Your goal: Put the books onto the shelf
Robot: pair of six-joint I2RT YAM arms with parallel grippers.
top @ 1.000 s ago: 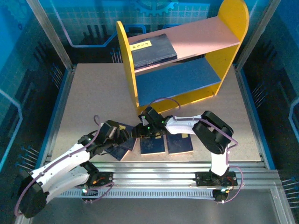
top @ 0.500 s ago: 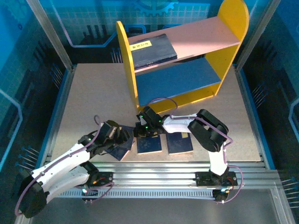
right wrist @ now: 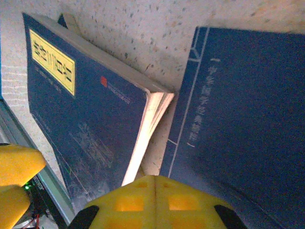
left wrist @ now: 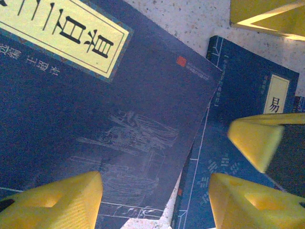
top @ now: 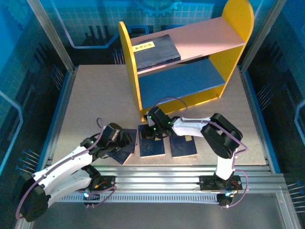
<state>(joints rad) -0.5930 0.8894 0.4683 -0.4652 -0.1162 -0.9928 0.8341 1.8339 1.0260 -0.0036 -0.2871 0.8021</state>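
Four navy books lie near the table's front edge: left (top: 121,149), middle (top: 152,147), right (top: 184,146), and one under the left one. Another book (top: 155,50) lies on the pink upper board of the yellow shelf (top: 131,71). My right gripper (top: 147,132) is shut with nothing in it. Its tips (right wrist: 155,179) point at the gap between the left book (right wrist: 81,114), whose page edge is slightly raised, and the middle book (right wrist: 238,105). My left gripper (top: 127,139) hovers open (left wrist: 155,200) over the left book (left wrist: 95,95), with the middle book (left wrist: 238,95) beside it.
The metal rail (top: 157,176) runs along the table's near edge just in front of the books. The shelf's blue lower board (top: 183,81) is bare. The right gripper's yellow fingers (left wrist: 252,140) reach into the left wrist view, close to my left gripper.
The right gripper's jaws have closed and its wrist has shifted slightly to the right above the books. The left arm has barely moved, and its jaws stay open.
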